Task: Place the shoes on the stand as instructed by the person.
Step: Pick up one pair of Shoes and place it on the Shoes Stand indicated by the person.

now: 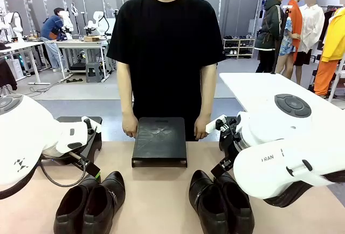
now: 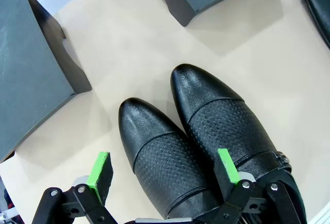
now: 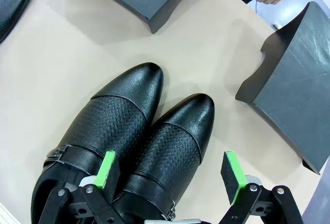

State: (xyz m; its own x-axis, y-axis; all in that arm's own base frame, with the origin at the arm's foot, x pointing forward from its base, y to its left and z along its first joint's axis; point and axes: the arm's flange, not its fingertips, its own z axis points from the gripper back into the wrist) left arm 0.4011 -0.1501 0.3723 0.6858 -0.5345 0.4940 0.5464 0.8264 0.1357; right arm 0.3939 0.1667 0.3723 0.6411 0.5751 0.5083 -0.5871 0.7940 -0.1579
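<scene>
Left end effector (image 2: 164, 170) stands wide and empty over the left pair of shoes (image 2: 206, 126), low in its wrist view. Right end effector (image 3: 170, 172) is equally wide and empty over the right pair of shoes (image 3: 139, 126). In the front view, both pairs lie on the worktop (image 1: 156, 191) at the bottom. The stand (image 1: 159, 139) sits at centre, with the person (image 1: 164, 45) behind it.

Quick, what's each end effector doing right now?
Left end effector: open, holding nothing.
Right end effector: open, holding nothing.
</scene>
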